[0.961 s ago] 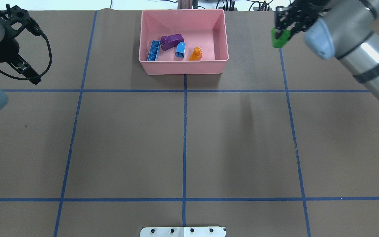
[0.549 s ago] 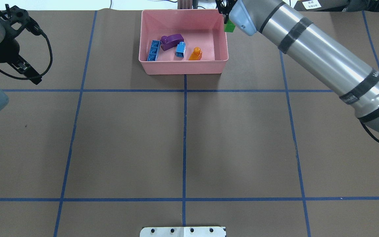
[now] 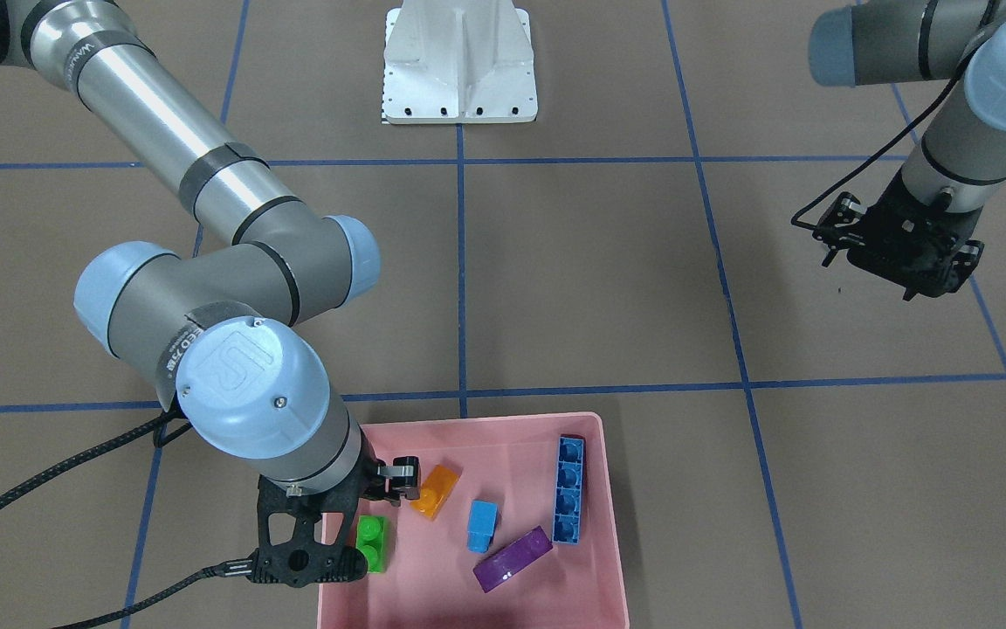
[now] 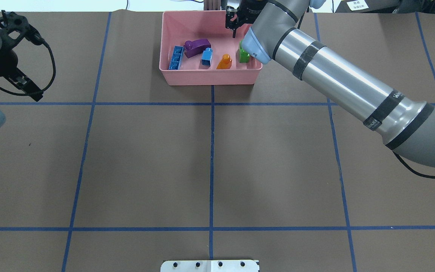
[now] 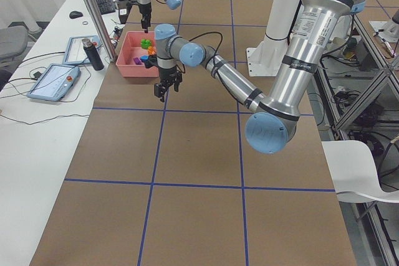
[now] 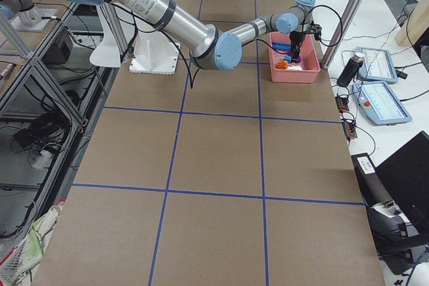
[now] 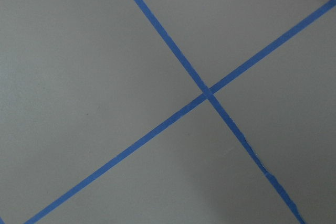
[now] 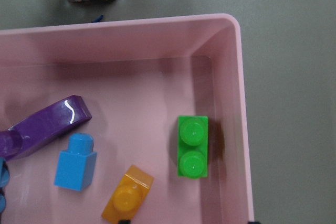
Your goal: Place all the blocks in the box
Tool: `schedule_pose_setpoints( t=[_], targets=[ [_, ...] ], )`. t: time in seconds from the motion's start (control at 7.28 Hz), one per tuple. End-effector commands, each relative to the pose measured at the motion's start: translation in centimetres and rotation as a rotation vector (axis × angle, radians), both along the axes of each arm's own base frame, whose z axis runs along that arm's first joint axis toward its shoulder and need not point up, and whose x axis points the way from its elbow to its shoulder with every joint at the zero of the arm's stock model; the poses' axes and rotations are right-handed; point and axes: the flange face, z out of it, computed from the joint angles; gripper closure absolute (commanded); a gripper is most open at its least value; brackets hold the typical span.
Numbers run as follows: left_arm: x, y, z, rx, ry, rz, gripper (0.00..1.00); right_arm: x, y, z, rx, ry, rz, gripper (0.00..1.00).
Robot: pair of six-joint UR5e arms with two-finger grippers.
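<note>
Counter [image 4: 145, 162]: matte brown sheet, gridded with blue tape lines [image 4: 212, 158].

Right arm [image 4: 334, 79]: brushed-metal tube running from the lower right to the top centre of the overhead view. Its pale blue joint cap hides the box's upper right corner and part of the green block.

Left arm [image 3: 983, 105]: upper right of the front-facing view, well apart from the box. The left pincer [image 3: 913, 262] hangs over bare counter. Its jaws stand wide open.

Pedestal base [image 3: 459, 65]: white metal, top centre of the front-facing view.

Pink box [image 4: 210, 77]: glossy plastic with low walls and rounded corners, top centre overhead. All five blocks lie on its floor.

Right pincer [image 3: 370, 485]: above the box's left side in the front-facing view, jaws apart, gripping nothing.

Blocks are glossy and studded:
- purple block [image 4: 198, 47], lying askew
- long blue block [image 4: 176, 58], along the left wall
- green block [image 8: 192, 147], studs up, just beside the right wall
- orange block [image 4: 224, 62]
- light-blue block [image 4: 207, 56], between purple and orange

Change: 0.5 s before, the green block was clamped in the right pincer at the box's upper right rim. 1.0 s before, it was farther right, over the counter. The other four blocks are unmoved.
</note>
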Motion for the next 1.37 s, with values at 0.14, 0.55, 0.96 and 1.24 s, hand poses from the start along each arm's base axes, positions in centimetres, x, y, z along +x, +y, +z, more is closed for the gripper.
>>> schedule_pose_setpoints(
  t=[0.14,0.55,0.96,1.24],
  targets=[
    [-3.8,1.0,3.9,-0.057,-0.029,-0.045,0.00,3.6,3.2,-1.8,-0.017,0.025,-0.017,0.00],
    [-15.2,3.3,10.8,-0.063,0.015,0.001,0.00,14.4,9.2,6.4,0.068,0.076,-0.124,0.00],
    [-27.1,9.5,19.5,-0.066,0.076,0.004,0.00,24.3,15.4,13.9,0.151,0.126,-0.211,0.00],
    [-30.2,12.2,21.1,-0.112,0.167,-0.092,0.00,32.5,18.6,20.5,0.164,0.110,-0.265,0.00]
  ],
)
